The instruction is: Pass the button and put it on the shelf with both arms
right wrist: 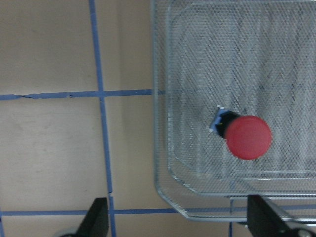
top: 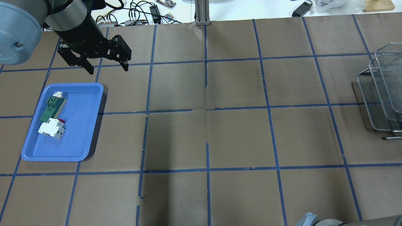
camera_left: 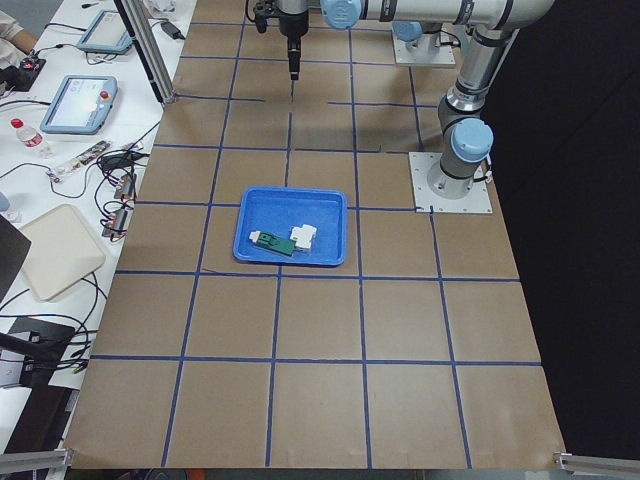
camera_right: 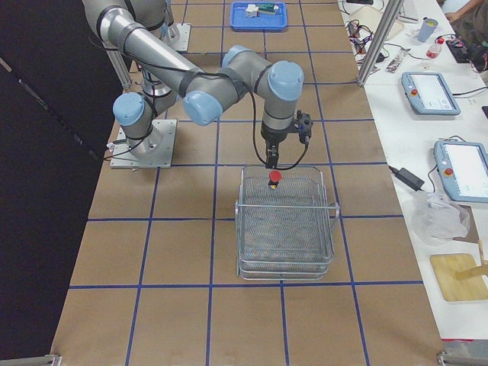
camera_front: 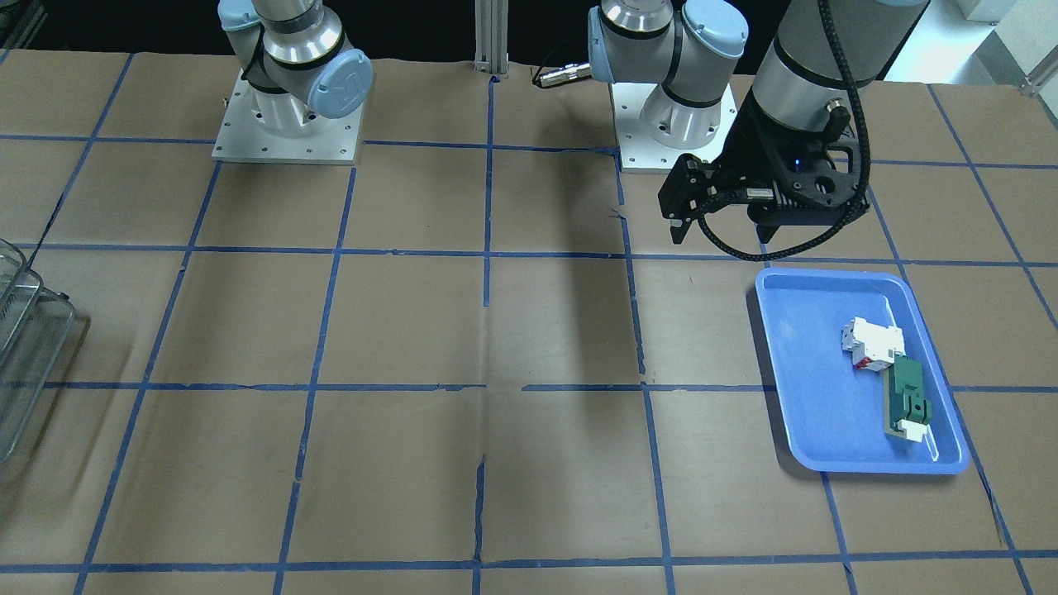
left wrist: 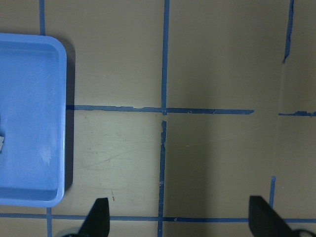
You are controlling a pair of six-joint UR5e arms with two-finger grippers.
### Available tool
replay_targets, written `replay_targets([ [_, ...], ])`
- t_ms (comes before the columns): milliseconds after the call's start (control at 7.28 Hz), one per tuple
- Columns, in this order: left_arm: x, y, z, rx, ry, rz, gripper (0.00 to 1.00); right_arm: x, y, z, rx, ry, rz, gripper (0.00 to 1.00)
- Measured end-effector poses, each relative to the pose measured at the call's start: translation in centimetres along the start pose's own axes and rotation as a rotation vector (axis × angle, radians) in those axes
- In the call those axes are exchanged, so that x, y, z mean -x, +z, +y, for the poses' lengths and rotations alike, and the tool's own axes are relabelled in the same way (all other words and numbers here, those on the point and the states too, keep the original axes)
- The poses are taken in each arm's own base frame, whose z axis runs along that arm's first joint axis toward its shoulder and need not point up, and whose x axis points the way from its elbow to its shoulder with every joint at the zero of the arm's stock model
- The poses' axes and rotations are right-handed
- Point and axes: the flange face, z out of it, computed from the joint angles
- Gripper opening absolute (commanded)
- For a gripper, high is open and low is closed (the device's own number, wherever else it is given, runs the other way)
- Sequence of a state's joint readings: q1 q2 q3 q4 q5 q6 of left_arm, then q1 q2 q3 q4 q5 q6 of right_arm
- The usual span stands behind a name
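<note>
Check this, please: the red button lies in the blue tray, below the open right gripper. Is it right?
Not quite. The button lies on the mesh of the shelf, not in the blue tray. The right wrist view shows it there, below the open right gripper.

Blue tray (top: pixel 78 125) holds white-red block (top: pixel 50 128) beside green-white flat part (top: pixel 50 108).

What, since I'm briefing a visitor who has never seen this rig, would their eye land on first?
The red-capped button, lying on the mesh of the grey wire shelf just below the open right gripper. Next, the blue tray at the opposite end of the table, holding a white-and-red block and a green-and-white part, with the open left gripper hovering beside it.
</note>
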State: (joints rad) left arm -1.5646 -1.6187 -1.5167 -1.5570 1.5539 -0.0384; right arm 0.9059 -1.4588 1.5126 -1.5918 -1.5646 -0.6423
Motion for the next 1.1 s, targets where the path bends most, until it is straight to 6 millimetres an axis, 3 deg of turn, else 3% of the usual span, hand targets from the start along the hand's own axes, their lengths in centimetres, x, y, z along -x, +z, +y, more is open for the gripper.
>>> replay_targets([
  [137,0.0,-0.1,0.0,-0.002,0.0,0.0,1.0,6.0,-1.5,0.6,-0.004,-0.011,0.01,1.0],
  [412,0.0,-0.1,0.1,-0.002,0.0,0.0,1.0,18.5,-1.9,1.7,0.003,-0.052,0.03,1.0],
  [550,0.0,-0.1,0.1,-0.001,0.0,0.0,1.0,23.5,-2.0,2.6,0.008,-0.084,0.052,1.0],
  [824,0.0,0.0,0.1,-0.001,0.001,0.0,1.0,30.9,-2.2,4.9,0.012,-0.088,0.067,1.0],
  [1099,0.0,-0.1,0.1,-0.001,0.0,0.0,1.0,34.5,-1.6,7.7,0.024,-0.023,0.07,1.0],
])
